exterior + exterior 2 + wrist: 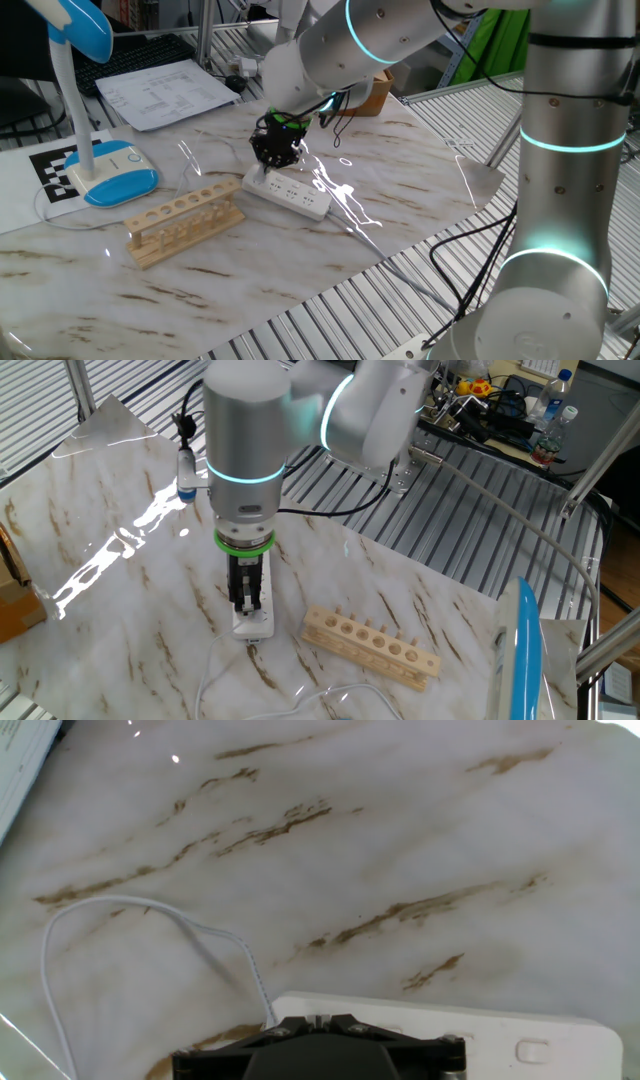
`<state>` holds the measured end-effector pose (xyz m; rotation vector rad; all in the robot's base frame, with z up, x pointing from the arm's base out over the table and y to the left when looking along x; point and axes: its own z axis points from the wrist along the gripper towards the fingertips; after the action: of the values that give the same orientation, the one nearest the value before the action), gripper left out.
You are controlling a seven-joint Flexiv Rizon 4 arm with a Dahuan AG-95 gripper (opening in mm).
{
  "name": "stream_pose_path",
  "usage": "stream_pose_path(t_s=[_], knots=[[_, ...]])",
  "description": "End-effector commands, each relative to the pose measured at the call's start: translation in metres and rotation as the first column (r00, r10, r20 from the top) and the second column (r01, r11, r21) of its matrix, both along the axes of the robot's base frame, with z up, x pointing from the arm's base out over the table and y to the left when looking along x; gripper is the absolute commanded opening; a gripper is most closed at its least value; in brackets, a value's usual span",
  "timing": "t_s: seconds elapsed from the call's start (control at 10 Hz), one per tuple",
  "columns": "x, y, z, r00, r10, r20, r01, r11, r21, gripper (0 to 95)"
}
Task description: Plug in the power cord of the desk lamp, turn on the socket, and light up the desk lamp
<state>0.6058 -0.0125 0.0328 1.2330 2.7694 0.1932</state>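
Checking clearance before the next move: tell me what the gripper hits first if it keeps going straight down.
The gripper points down with its jaws shut, right over one end of the socket. Going on, it would most likely meet the white plug in the socket first; any remaining gap is unclear.

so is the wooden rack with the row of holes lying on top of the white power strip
No, the wooden rack with the row of holes rests on the marble table beside the long white power strip, with a gap between them.

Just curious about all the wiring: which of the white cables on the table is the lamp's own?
The thin white power cord looping over the marble beside the power strip. The strip's own cable is thicker and trails off the table edge, away from the desk lamp.
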Motion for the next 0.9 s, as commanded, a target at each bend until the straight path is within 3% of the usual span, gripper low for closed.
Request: stream_pose_path(t_s=[0.1,0.2,0.3,0.7,0.8,0.9], knots=[[0.004,0.001,-0.024,0.999,0.011,-0.03,-0.011,1.0,-0.009,0.0],[0.001,-0.002,-0.01,0.997,0.032,-0.066,-0.032,0.999,-0.001,0.0],[0.0,-0.006,0.003,0.997,0.039,-0.072,-0.038,0.999,0.008,0.0],[-0.004,-0.01,0.016,0.988,0.126,-0.089,-0.128,0.992,-0.01,0.0],[-0.006,-0.012,0.021,0.978,0.19,-0.089,-0.192,0.981,-0.016,0.0],[-0.007,-0.014,0.023,0.952,0.291,-0.096,-0.295,0.955,-0.032,0.0]])
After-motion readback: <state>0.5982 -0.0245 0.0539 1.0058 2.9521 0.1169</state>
